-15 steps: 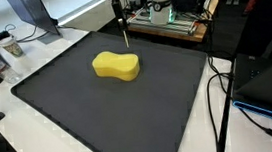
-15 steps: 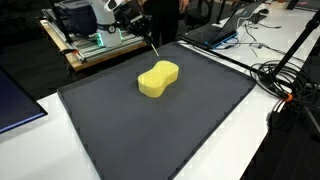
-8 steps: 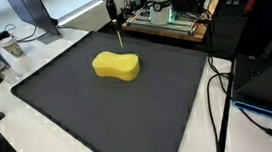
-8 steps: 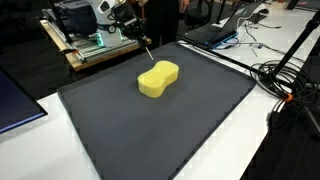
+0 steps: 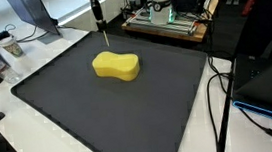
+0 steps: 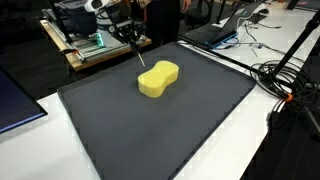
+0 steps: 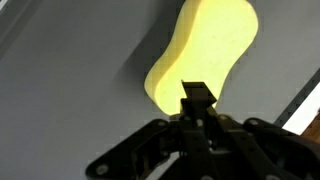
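Note:
A yellow, peanut-shaped sponge (image 5: 116, 65) (image 6: 158, 78) lies on the black mat (image 5: 110, 114) (image 6: 170, 130), towards its far side. My gripper (image 5: 98, 19) (image 6: 129, 32) hangs above the mat's far edge, shut on a thin pale rod (image 5: 105, 37) (image 6: 139, 52). The rod points down, and its tip is just above and beside the sponge's far end. In the wrist view the closed fingertips (image 7: 197, 98) sit in front of the sponge (image 7: 208, 45), with a dark tip poking out between them.
A wooden-framed machine (image 5: 166, 21) (image 6: 95, 45) stands behind the mat. Cables (image 5: 218, 88) (image 6: 285, 85) and a laptop (image 6: 225, 30) lie along one side. A monitor stand (image 5: 32, 18), a paper cup and a clear plastic bottle are on the white table beyond the other side.
The gripper and its rod have slid sideways along the mat's far edge, past the sponge's far end. The sponge has not moved.

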